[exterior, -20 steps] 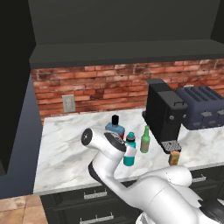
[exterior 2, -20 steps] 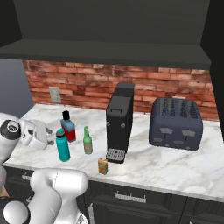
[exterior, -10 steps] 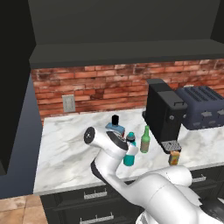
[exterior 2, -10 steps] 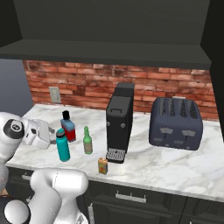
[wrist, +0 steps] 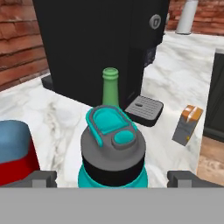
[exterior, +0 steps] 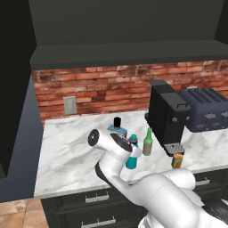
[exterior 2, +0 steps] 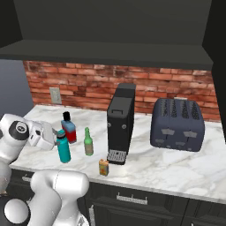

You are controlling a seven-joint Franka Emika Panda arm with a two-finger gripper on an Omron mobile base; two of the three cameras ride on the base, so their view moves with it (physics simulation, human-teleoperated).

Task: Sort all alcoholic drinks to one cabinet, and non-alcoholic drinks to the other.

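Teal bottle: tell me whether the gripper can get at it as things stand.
Probably yes. In the hand view the teal bottle stands between the open gripper's two fingertips, with nothing in front of it. The blue flask is close on one side and the green bottle stands behind.
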